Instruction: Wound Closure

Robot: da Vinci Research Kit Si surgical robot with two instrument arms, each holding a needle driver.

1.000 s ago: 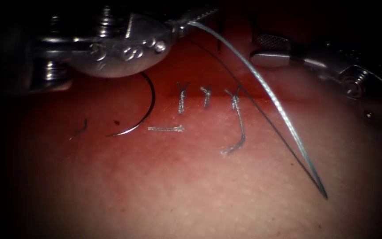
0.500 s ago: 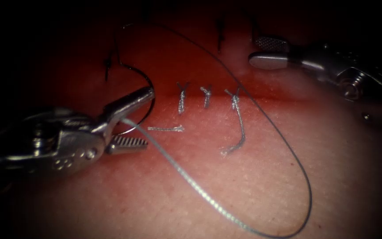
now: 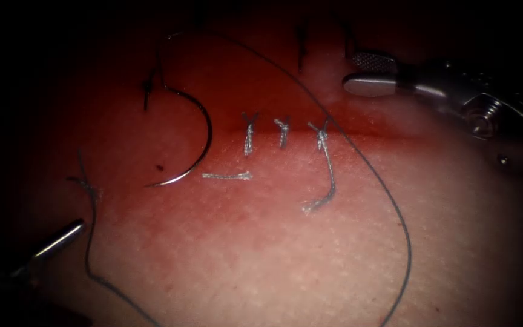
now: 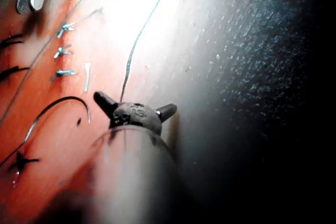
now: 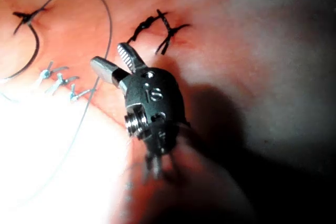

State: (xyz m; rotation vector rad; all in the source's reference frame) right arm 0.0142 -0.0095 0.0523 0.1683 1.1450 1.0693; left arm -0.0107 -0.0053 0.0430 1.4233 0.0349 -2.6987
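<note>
The curved needle [image 3: 196,140] lies free on the tissue [image 3: 261,254], left of three tied stitches [image 3: 282,130], with its point toward the front; neither tool holds it. Its thread [image 3: 388,206] runs from the needle's far end in a wide slack loop over the stitches and down the right. My left tool [image 3: 55,245] is at the lower left beside another bend of thread [image 3: 89,242]. In the left wrist view its jaws [image 4: 135,102] are spread wide and hold nothing, near the needle [image 4: 58,103]. My right tool [image 3: 370,74] hovers at the upper right, open and holding nothing [image 5: 107,54].
Cut thread ends [image 3: 228,177] [image 3: 322,198] lie on the tissue in front of the stitches. Dark older sutures [image 3: 301,48] sit at the back, and one [image 3: 148,91] by the needle's far end. The tissue is reddish around the stitches.
My left tool let go of the thread it held up high, opened, and dropped to the lower left. The thread fell into a wide slack loop. The right tool barely moved.
</note>
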